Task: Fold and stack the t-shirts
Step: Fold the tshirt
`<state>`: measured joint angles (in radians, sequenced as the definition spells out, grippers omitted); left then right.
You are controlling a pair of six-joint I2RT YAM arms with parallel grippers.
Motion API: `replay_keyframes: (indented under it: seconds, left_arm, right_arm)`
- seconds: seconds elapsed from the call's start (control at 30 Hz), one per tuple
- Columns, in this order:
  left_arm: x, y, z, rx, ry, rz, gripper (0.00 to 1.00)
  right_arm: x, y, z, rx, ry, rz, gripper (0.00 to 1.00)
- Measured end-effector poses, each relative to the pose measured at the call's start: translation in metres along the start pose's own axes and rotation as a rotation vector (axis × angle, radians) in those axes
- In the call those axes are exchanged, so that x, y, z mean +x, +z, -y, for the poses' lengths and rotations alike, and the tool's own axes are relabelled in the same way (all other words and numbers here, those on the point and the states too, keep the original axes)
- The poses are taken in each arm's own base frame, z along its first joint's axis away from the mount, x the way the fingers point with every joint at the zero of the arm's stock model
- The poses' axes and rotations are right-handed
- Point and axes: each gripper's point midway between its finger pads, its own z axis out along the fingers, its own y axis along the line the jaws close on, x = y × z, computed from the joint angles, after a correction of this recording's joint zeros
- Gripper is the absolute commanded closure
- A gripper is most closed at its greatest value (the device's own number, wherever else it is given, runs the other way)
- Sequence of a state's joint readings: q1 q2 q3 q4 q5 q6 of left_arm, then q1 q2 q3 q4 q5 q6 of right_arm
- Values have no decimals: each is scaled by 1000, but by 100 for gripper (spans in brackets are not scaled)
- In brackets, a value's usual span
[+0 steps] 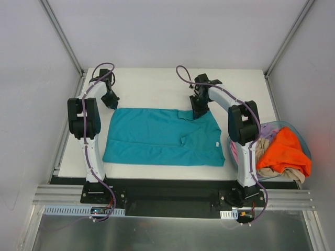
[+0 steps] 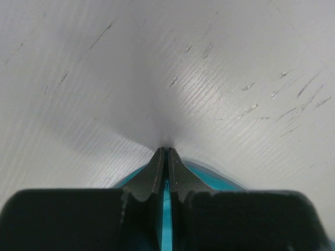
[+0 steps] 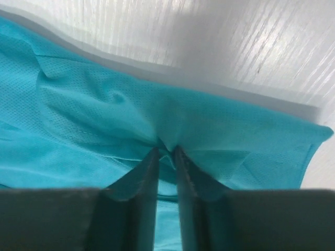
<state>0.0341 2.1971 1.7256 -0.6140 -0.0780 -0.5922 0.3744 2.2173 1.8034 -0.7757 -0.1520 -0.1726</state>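
Teal cloth lies nearest to the arm bases: the teal t-shirt (image 1: 162,137) is spread flat on the white bench (image 1: 152,86). Its long axis goes from left to right, and the small white neck tag (image 1: 216,145) is at its right end. At the right side, the basket (image 1: 288,124) holds an orange t-shirt (image 1: 282,151) on top of a tan one (image 1: 277,172).

Further away, at the shirt's far edge, both claws are down on the cloth. The left claw (image 1: 111,102) is closed at the far left corner, with teal showing in the slit between its fingers. The right claw (image 1: 198,111) pinches a puckered bit of cloth near the far right sleeve.

So the whole shirt lies from the claws toward the bases, and each arm has its own end. I judge the coming move is to open both claws and let go of this far edge, leaving the shirt spread flat.
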Motion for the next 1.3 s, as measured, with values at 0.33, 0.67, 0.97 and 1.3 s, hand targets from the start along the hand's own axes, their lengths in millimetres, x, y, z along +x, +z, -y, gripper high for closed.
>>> replay_keyframes:
  seconds: [0.33, 0.67, 0.97, 1.3]
  left_arm:
    - [14, -9, -3, 26, 33, -25, 100]
    - [16, -30, -3, 74, 51, 8, 100]
    - [35, -71, -12, 127, 70, 59, 100]
    - [75, -97, -44, 137, 68, 75, 100]
  right_arm:
    - [1, -2, -2, -9, -3, 2, 100]
    - [15, -32, -5, -14, -30, 32, 99]
    - [30, -95, -25, -53, -54, 126, 99]
    - [102, -119, -37, -23, -74, 49, 99]
